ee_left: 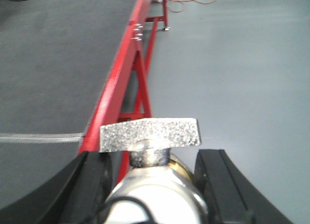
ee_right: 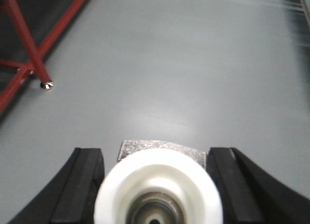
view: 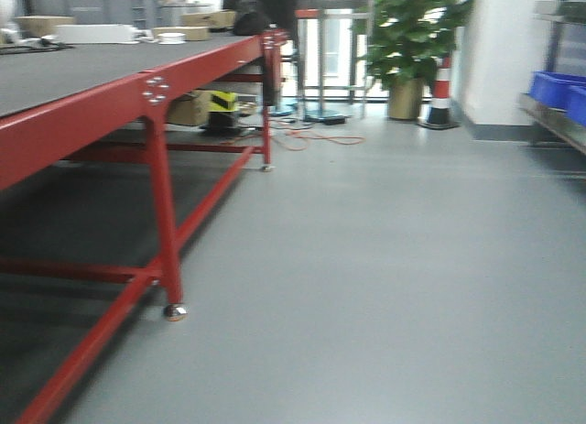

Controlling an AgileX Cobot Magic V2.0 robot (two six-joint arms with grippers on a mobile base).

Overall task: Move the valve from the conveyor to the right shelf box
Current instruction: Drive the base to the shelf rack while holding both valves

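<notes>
The conveyor (view: 82, 71) is a dark grey belt on a red frame at the left; it also shows in the left wrist view (ee_left: 53, 64). My left gripper (ee_left: 154, 158) is shut on a silver valve (ee_left: 150, 133) with a flat T-shaped handle, held beside the conveyor's red edge over the floor. My right gripper (ee_right: 156, 156) is shut on a second valve (ee_right: 157, 185), seen end-on with a white round face and a silver handle behind it, held over the floor. Blue boxes (view: 554, 87) sit on a shelf (view: 549, 122) at the far right. Neither gripper shows in the front view.
The conveyor's red leg (view: 165, 222) ends in a metal foot (ee_right: 46, 85). Light grey floor (view: 366, 259) fills the middle. A potted plant (view: 407, 39), a striped cone (view: 440, 99) and an orange cable (view: 311, 140) are at the back. Cardboard boxes (view: 206, 21) lie on the belt's far end.
</notes>
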